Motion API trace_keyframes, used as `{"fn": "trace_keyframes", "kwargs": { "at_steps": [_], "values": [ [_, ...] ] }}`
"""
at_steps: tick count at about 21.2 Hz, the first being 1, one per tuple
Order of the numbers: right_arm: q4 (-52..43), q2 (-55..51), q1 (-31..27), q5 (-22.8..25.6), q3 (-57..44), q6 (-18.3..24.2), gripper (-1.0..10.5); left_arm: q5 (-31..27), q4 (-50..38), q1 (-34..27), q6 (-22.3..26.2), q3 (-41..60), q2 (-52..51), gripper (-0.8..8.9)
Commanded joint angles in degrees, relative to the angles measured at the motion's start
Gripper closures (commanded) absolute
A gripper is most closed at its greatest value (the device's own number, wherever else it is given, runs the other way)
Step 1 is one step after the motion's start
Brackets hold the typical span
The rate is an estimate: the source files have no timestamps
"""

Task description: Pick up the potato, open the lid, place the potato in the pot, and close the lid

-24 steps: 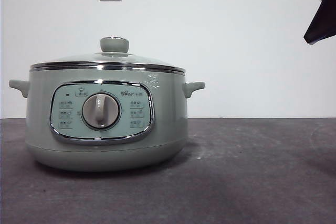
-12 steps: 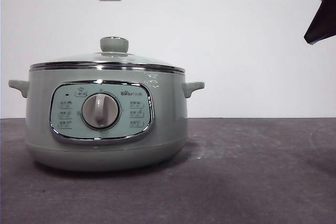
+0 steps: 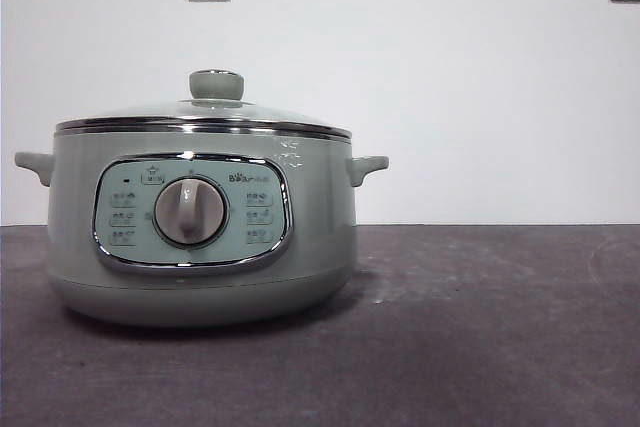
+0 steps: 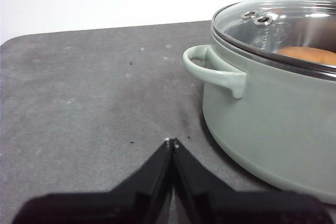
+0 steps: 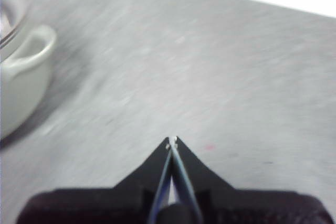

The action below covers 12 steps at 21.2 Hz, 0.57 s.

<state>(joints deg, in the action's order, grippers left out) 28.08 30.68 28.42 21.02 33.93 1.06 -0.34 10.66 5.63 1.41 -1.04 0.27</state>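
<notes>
My dark arm tip is gone from the upper right corner of the front view, so that arm has pulled clear. The lid [image 3: 203, 112] sits seated on the pot [image 3: 200, 237] at left of centre, and through the glass the potato [image 4: 310, 55] shows inside, so I judge the job essentially finished. My left gripper [image 4: 171, 142] hangs low over the table [image 3: 480, 327] just beside the pot's handle, jaws pressed together, empty. My right gripper [image 5: 171, 141] is clenched too, holding nothing, over bare table, its view blurred.
</notes>
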Motion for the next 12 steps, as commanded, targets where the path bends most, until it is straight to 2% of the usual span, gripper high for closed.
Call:
{"fn": "trace_keyframes", "kwargs": {
  "at_steps": [1,4,8,10,12],
  "values": [
    [1.0,-4.2,-5.8,0.2,-0.5,1.4,9.5,0.4,0.0,-0.2,-0.6,0.8,-0.2,8.17],
    [1.2,-8.1,-14.1,0.4,-0.5,1.4,9.5,0.4,0.0,-0.2,-0.6,0.8,-0.2,8.17],
    [0.0,-12.3,-18.9,-1.4,-0.6,-1.9,9.5,0.4,0.0,-0.2,-0.6,0.8,-0.2,8.17],
    [-2.4,-13.1,-20.5,-5.2,-1.2,-1.4,9.5,0.4,0.0,-0.2,-0.6,0.8,-0.2,8.17],
    [-5.5,-14.1,-22.2,-11.4,-2.9,0.5,9.5,0.4,0.0,-0.2,-0.6,0.8,-0.2,8.17]
  ]
}}
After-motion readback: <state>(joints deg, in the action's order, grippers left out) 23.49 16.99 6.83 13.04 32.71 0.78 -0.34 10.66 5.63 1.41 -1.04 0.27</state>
